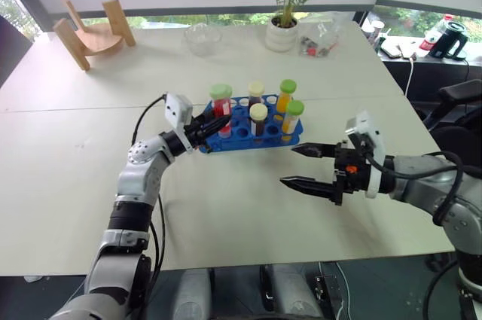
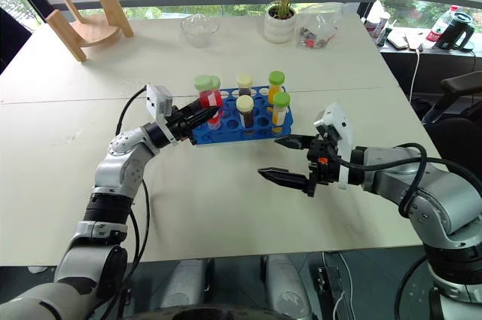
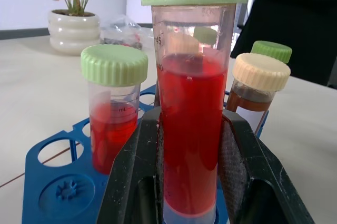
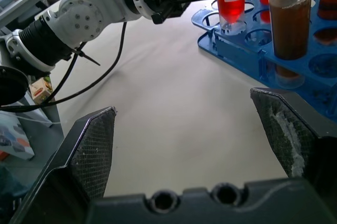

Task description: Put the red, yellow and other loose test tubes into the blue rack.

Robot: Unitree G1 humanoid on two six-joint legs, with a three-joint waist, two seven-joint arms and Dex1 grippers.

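The blue rack stands mid-table with several capped tubes upright in it: a red one, brown ones with cream caps and orange-yellow ones with green caps. My left gripper is shut on a red test tube with a green cap, held upright at the rack's left end. The tube's base sits at the mouth of a corner hole; I cannot tell how deep. My right gripper hangs open and empty over the table, just to the front right of the rack.
A wooden stand is at the back left. A glass bowl, a potted plant and a clear bag of small items line the far edge. A kettle sits beyond the table's right side.
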